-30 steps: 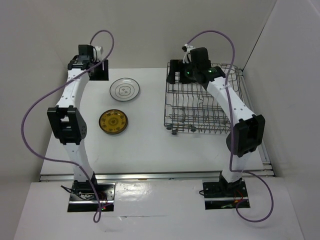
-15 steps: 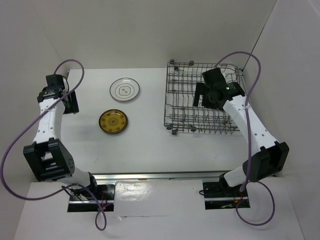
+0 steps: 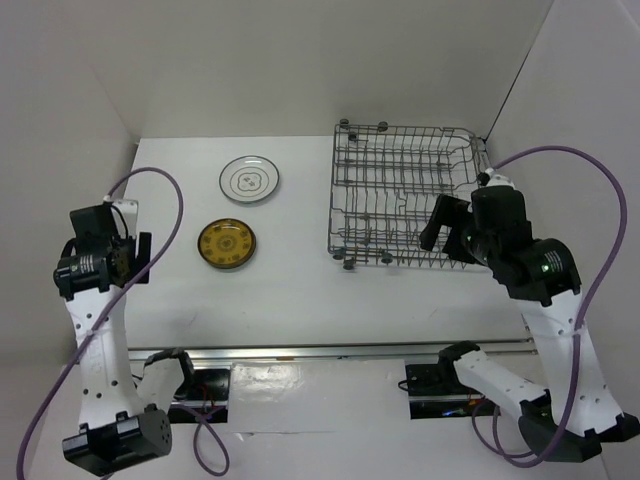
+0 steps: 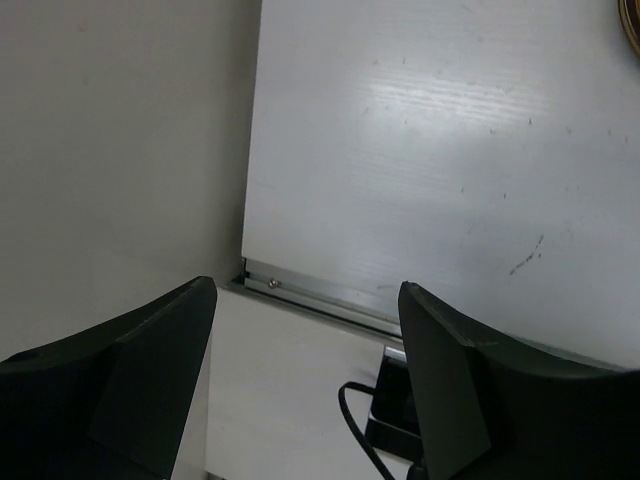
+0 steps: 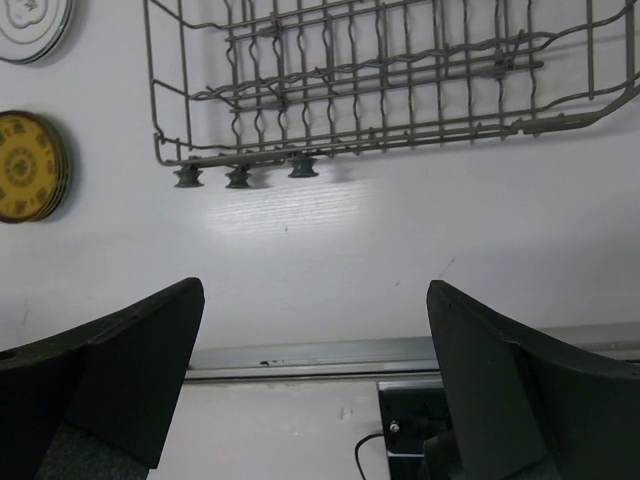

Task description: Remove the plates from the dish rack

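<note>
The grey wire dish rack stands at the back right, and I see no plates between its tines. A white plate with a dark rim lies flat at the back centre-left. In front of it lie ochre-yellow plates, which look stacked in the right wrist view. My left gripper hangs open and empty near the left wall, well left of the yellow plates. My right gripper is open and empty above the rack's near right corner.
White walls close in the table on the left, back and right. A metal rail runs along the near edge, with the black arm bases in front of it. Purple cables loop off both arms.
Both arms have swung back toward the near edge. The left one came from the back left corner, the right one from over the rack. The left jaws opened a little wider.
</note>
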You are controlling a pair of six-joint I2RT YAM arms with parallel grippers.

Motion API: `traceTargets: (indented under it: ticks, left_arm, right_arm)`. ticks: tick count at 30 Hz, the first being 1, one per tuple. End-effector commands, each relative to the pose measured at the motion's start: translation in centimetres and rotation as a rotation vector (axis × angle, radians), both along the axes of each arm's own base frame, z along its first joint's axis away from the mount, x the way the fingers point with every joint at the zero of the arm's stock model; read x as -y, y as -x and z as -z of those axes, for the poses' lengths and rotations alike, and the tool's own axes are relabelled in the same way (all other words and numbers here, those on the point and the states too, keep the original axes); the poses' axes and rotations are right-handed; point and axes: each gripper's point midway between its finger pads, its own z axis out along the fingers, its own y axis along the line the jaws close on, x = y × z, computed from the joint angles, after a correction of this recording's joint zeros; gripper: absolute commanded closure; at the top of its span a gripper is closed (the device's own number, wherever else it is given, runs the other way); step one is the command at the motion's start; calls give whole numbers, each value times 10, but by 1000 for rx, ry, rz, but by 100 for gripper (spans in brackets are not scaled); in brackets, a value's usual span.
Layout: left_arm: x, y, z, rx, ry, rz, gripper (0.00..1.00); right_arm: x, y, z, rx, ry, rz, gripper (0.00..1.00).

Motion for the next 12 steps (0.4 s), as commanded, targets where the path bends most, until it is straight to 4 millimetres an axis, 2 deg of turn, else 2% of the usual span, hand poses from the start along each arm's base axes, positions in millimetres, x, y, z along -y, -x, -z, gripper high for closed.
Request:
traceTargets:
  ticks: [1,5,12]
  left_arm:
    - [10,23,11,-65,31,17,13]
    - [26,39,20,-77,113,-1,13]
    - [34,39,20,-36,153,-11,13]
  right_arm:
    - [-9,11,5,-49,-39,-47,0]
    - [-8,20,8,-92,-32,-53,0]
    - [-10,21,4,-60,-27,-99,0]
